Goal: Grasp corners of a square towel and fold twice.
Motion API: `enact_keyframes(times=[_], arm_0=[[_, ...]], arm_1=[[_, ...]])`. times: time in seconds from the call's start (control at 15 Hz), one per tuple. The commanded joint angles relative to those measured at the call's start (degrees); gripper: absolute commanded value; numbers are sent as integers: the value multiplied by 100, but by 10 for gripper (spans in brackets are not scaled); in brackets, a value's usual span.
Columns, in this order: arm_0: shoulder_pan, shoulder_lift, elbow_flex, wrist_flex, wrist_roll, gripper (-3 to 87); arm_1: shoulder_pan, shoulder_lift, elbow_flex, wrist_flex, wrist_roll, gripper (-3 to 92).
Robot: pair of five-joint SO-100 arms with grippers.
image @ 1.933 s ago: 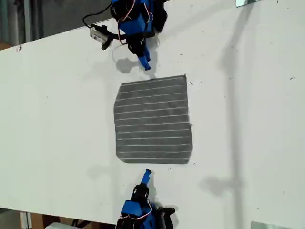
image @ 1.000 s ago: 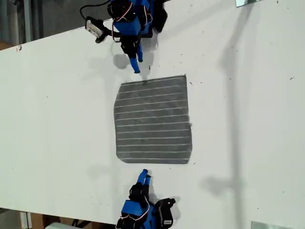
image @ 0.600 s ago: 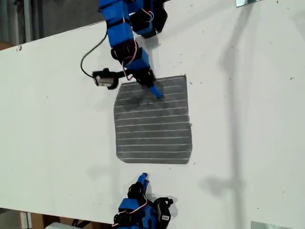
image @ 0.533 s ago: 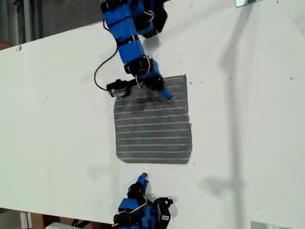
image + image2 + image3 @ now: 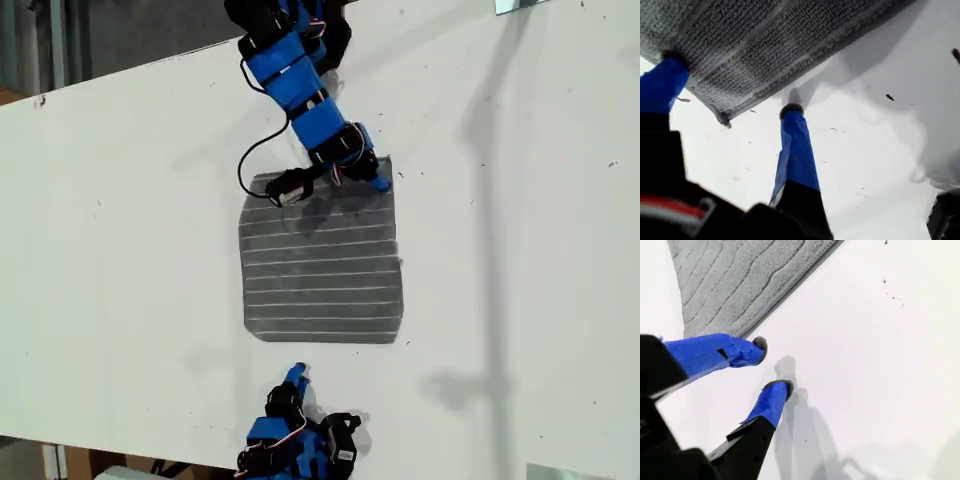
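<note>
Grey striped towel (image 5: 320, 255): spread flat near the middle of the white surface (image 5: 120, 220) in the exterior view, thin whitish stripes running across, edges roughly square, no fold visible. Corners: one at about 1 o'clock of the cloth (image 5: 386, 162), directly beside the blue tip of the upper arm; others at 11 o'clock (image 5: 254, 180), 7 o'clock (image 5: 252, 334) and 5 o'clock (image 5: 397, 338), all lying on the surface. My first gripper (image 5: 378, 182): reaching in from 12 o'clock of the exterior view, arm angled over the towel's far edge; jaws parted, one blue finger (image 5: 662, 82) resting on top of the cloth, the other finger (image 5: 796, 150) down on the bare surface just outside the hem, the corner tip (image 5: 722, 119) between them, nothing pinched. Black cable looping beside this arm over the cloth's 11 o'clock area. My second gripper (image 5: 296, 375): at 6 o'clock of the exterior view, near the towel's near edge but apart from it; jaws parted with a gap, both fingertips over bare surface, towel edge (image 5: 790, 282) close to the upper finger (image 5: 747, 351), contact not visible. Small dark specks scattered on the surface.
</note>
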Motion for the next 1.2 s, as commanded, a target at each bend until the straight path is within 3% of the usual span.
enact_keyframes(times=[0.0,0.07,0.2,0.33,0.53,0.6,0.87,1.13], arm_0=[[88,53,-88,-26,-53,129],[185,114,-70,9,-123,131],[519,290,-79,149,-431,129],[1195,-246,-729,448,-1195,112],[2391,-4904,-4614,1934,-2092,120],[2804,-6249,-5801,2127,-2101,148],[4017,-8191,-7286,211,-1775,181],[4430,-8367,-7031,-343,-2171,192]], arm_1=[[-237,-501,-545,-659,9,283],[-343,-940,-932,-712,0,258],[-422,-1468,-1521,-712,26,16],[-369,-1538,-1723,-659,-9,-1],[-290,-1573,-1784,-668,-70,-1],[-299,-1591,-1784,-659,-70,-1],[-457,-1626,-1784,-633,-18,-1],[-527,-1591,-1784,-642,-9,-1]])
